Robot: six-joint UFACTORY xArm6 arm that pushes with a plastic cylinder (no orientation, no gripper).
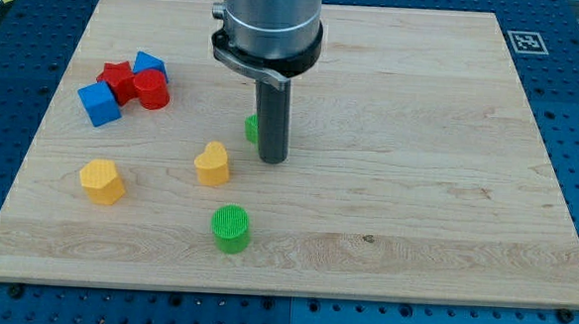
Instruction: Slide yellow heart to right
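The yellow heart (211, 164) lies on the wooden board (418, 169), left of centre. My tip (273, 160) touches the board a short way to the heart's right, with a small gap between them. The rod hides most of a green block (251, 129) just behind it, at the tip's upper left.
A green cylinder (231, 227) stands below the heart. A yellow hexagon-like block (101, 181) lies at the left. At the upper left sit a blue cube (99, 103), a red star (117, 79), a red cylinder (151, 90) and a second blue block (149, 64).
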